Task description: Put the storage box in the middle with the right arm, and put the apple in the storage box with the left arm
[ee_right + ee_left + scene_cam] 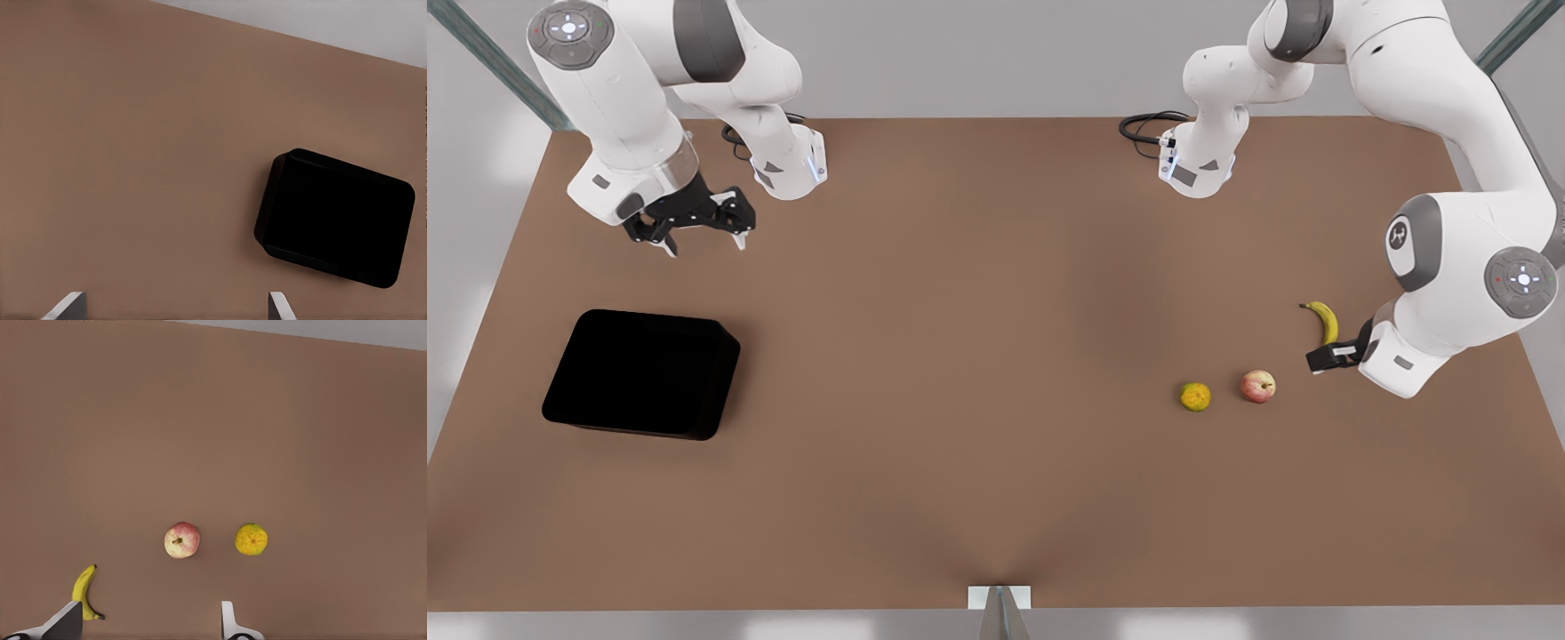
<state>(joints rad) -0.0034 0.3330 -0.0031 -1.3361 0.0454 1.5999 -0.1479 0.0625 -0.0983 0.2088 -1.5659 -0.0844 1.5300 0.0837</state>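
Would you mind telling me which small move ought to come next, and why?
Probably lower the open right pincer toward the storage box, which sits off-centre at the front view's left, ungrasped. The open left pincer waits beside the banana.

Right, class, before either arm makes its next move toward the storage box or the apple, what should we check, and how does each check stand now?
1. Right gripper open and holding nothing, at the front view's left: ok.
2. Left gripper open and holding nothing, at the front view's right beside the banana: ok.
3. Storage box in the middle of the table: not ok; it sits toward the front view's left.
4. Apple free to grasp: ok; it lies apart from the yellow-orange fruit and the banana.
5. Box holds nothing: cannot tell; its inside is uniformly black.
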